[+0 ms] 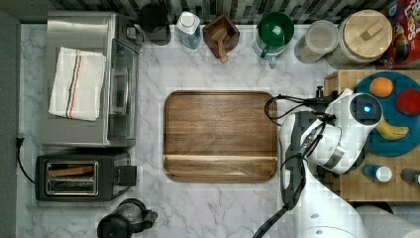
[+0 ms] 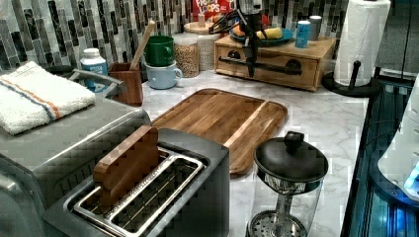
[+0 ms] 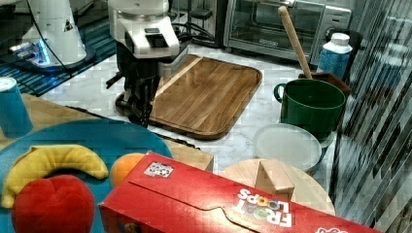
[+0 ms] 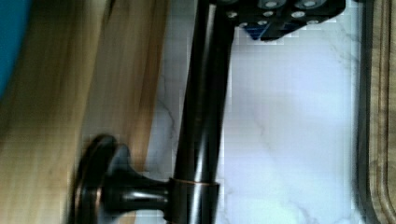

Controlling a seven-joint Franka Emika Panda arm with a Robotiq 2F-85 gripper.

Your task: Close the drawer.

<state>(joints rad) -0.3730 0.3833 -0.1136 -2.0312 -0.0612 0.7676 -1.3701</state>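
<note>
We take the cutting board (image 1: pixel 220 135) as our landmark: it lies flat in the middle of the marble table (image 1: pixel 208 208), with bare marble along all four of its edges. Off the top view's right edge of the board stands a light-wood box whose top carries a blue plate (image 1: pixel 393 144) with fruit, and the drawer (image 2: pixel 267 63) is the front of that box, facing the board. In the left view we see the drawer front sitting about flush with the box, its dark bar handle (image 2: pixel 262 65) running across it on two round mounts. The gripper (image 2: pixel 251 69) hangs straight down in front of that drawer front, right at the handle, on the side nearest the board. In the wrist view the handle (image 4: pixel 201 116) runs close along the light-wood drawer face (image 4: pixel 60 116), one round mount joining it to the wood, with a strip of pale marble between the handle and the board's dark rounded rim. The gripper's fingers are closed. In the right view the gripper (image 3: pixel 141 104) reaches down just beside the board's near edge, and the open room lies over the board itself. Beyond the board's far edge in the top view stand a green mug (image 1: pixel 273 32) and jars.
</note>
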